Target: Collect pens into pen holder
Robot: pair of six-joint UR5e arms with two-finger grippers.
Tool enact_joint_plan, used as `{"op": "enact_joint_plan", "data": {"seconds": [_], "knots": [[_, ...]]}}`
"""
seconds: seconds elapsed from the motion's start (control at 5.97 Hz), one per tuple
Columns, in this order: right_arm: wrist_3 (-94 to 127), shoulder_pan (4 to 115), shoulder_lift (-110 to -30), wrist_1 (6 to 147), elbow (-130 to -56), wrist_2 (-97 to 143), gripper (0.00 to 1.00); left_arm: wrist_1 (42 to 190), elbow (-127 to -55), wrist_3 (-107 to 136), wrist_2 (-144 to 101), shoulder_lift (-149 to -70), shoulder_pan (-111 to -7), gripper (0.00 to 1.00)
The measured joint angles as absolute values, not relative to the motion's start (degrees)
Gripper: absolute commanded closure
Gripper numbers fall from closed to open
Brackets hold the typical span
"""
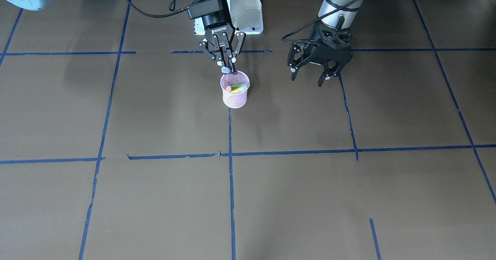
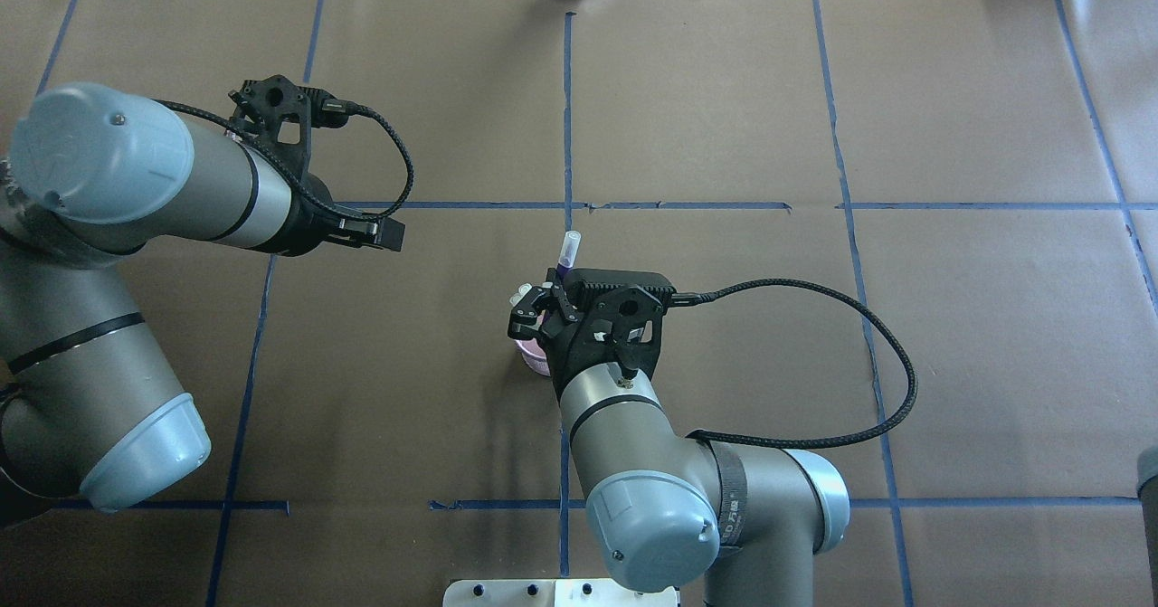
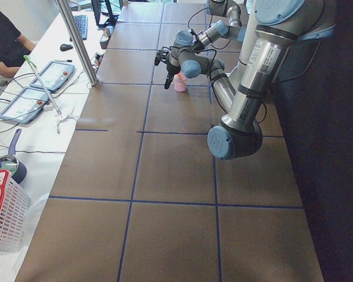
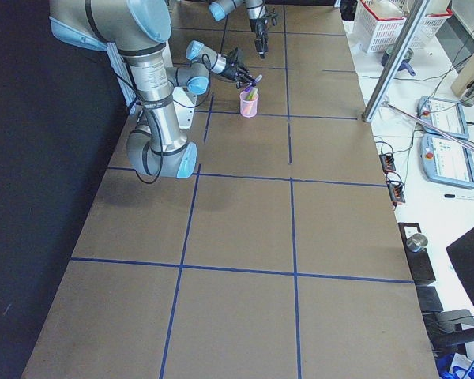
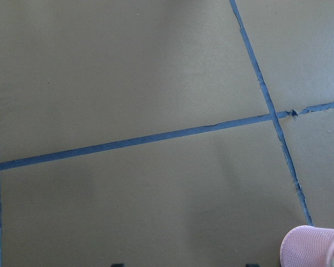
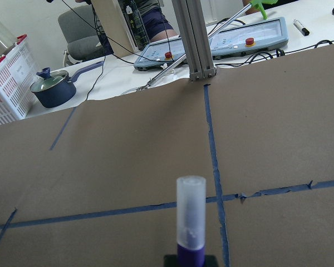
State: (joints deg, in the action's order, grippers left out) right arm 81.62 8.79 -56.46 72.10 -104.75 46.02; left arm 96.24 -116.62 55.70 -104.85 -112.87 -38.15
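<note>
Three of four pens are in: the orange pen, the green pen and the yellow pen lean inside the pen holder (image 1: 235, 95), their tops across its mouth. The holder stands upright on the desk (image 1: 155, 116), on a blue tape line.

The right gripper (image 1: 228, 65) is clamped on the purple pen (image 1: 225, 70) and grips the coloured barrel. The pale cap end sticks out past the fingertips. From the front the cap sits just above the holder's rim on the robot's side, not over the centre. The side view shows the pen slanted rather than upright.

The left gripper (image 1: 309, 78) hangs spread wide, holds nothing, and is well apart from the holder.

We judge the step in hand to be the drop of the last pen. Our notes for doing it well:
- Bring the cap end over the middle of the mouth, on the open side away from the three leaning pens.
- Steepen the pen so it enters end-first, not across the rim.
- Lower until the cap is under the rim before we let go. A release from above could bounce off the other tops.
- Keep the fingers off the mesh. The cup looks light and may tip or slide.
- Open only a little, then lift straight up.
</note>
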Motion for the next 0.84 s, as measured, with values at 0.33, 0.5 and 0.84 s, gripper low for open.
{"op": "enact_joint_plan", "data": {"seconds": [0.33,0.5,0.84], "knots": [[81.25,8.79,-56.14,72.21,-102.88,45.93,0.99,96.27,-116.27,55.64,-104.85,-112.85,-38.15,0.21],[81.04,8.79,-55.89,72.23,-102.43,45.95,0.90,96.31,-116.10,55.64,-104.85,-112.87,-38.14,0.21],[80.68,8.69,-55.06,72.31,-101.48,45.96,0.22,96.33,-115.85,55.64,-104.85,-112.93,-38.08,0.21]]}}
